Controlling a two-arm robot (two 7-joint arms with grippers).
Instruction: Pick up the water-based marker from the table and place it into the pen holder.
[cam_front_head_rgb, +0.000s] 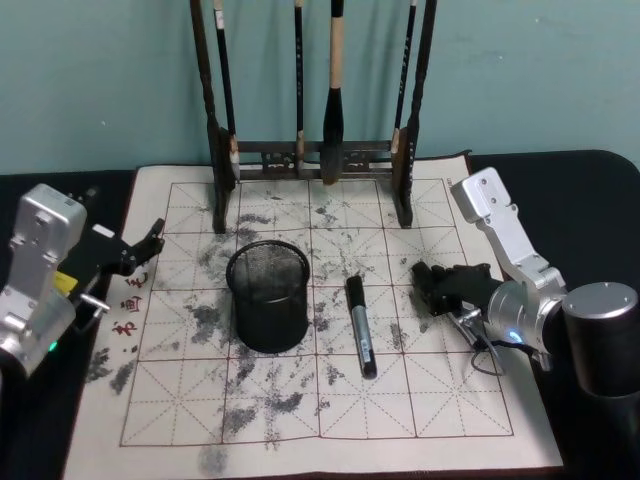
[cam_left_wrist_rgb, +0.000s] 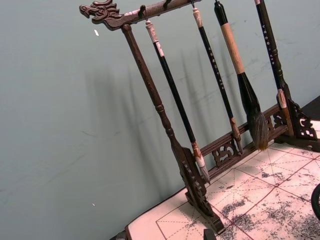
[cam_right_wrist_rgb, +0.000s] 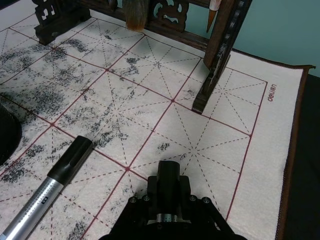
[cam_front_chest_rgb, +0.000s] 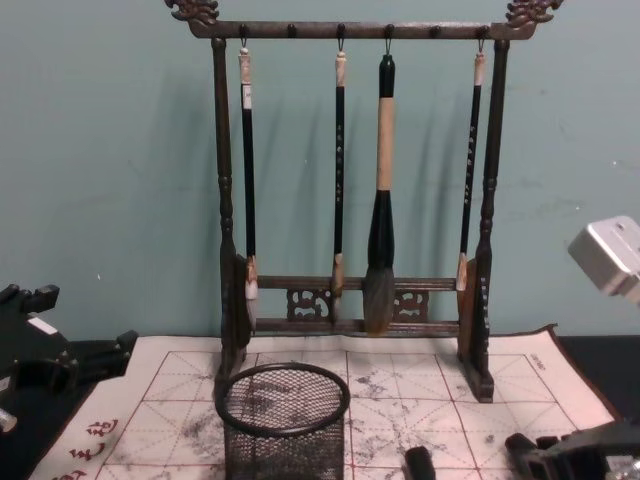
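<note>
With the left hand (cam_front_head_rgb: 148, 245) parked aside, the marker (cam_front_head_rgb: 360, 325) is seen lying between the pen holder (cam_front_head_rgb: 267, 310) and the right hand (cam_front_head_rgb: 425, 285), whose opening cannot be told, and could be rolled away if approached off-centre.

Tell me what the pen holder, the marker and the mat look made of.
The pen holder: likely metal wire mesh, matte black; you see through its wall. The marker: probably plastic, matte black cap, silvery printed barrel. The mat: seemingly felt or cloth, fuzzy off-white surface, red grid, ink-stained, brown bound edge.
</note>
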